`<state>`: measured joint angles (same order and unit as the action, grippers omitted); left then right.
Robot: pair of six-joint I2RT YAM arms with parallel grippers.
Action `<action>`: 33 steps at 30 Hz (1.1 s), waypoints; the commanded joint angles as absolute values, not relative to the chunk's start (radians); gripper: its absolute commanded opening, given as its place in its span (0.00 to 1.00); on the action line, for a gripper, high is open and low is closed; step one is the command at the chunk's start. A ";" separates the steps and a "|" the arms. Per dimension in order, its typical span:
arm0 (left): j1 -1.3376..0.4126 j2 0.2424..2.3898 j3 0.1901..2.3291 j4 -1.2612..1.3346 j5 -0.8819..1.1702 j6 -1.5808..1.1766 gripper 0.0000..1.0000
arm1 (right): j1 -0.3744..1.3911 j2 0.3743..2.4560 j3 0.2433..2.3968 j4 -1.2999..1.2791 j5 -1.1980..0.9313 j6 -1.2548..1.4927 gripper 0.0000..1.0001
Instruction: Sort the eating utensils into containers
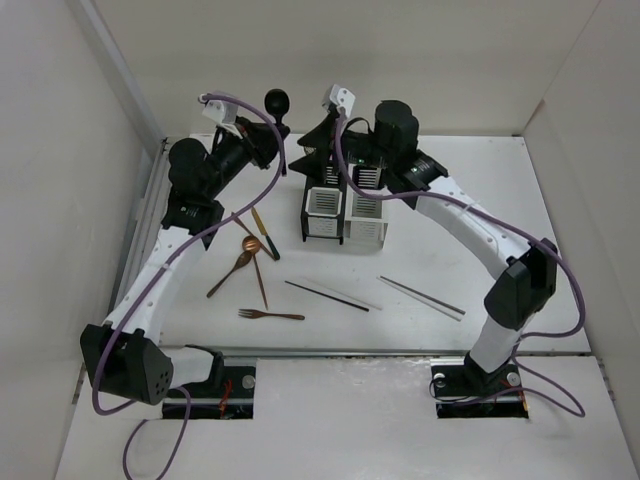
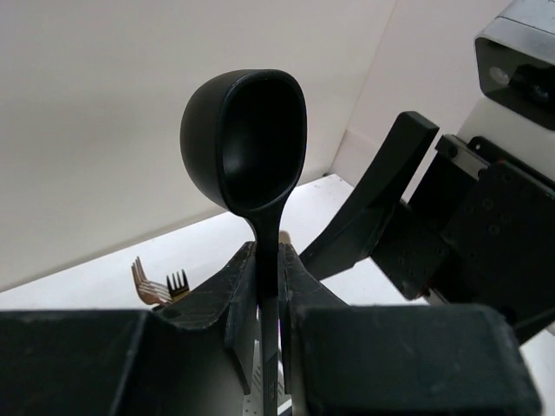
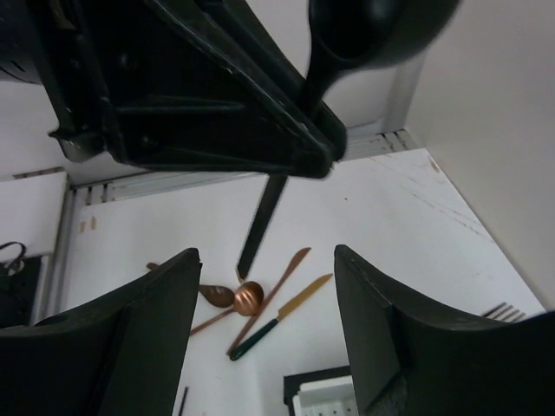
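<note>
The left arm (image 1: 160,260) rises from its base at the near left, bends at the elbow and reaches right toward the far middle. Its gripper (image 2: 269,260) is clamped on the handle of a black spoon (image 2: 247,139), held upright with the bowl on top. The right arm (image 1: 470,225) arcs from its base up the right side, then stretches left. Its gripper (image 3: 267,269) gapes wide, fingers (image 3: 147,329) well apart, facing the left gripper and close beside it, with the wrist turned toward the left wall.
</note>
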<state>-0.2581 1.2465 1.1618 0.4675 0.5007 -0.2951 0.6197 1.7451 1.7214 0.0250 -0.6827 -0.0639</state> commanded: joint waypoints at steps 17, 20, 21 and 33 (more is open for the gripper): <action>-0.291 1.197 1.117 0.516 0.486 -0.335 0.00 | 0.637 1.891 1.882 0.183 -0.676 0.083 0.00; -0.291 1.207 1.108 0.463 0.486 -0.270 0.34 | 0.626 1.891 1.870 0.183 -0.666 0.083 0.00; -0.291 1.207 1.108 0.463 0.486 -0.255 0.64 | 0.614 1.891 1.855 0.183 -0.666 0.083 0.00; -0.196 1.177 1.051 0.339 0.376 -0.141 1.00 | 0.400 1.778 1.497 0.280 -0.517 -0.156 0.00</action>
<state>-0.2367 1.2301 1.0733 0.3660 0.4149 -0.1932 0.4053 1.8408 1.5383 0.1749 -0.5648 -0.0185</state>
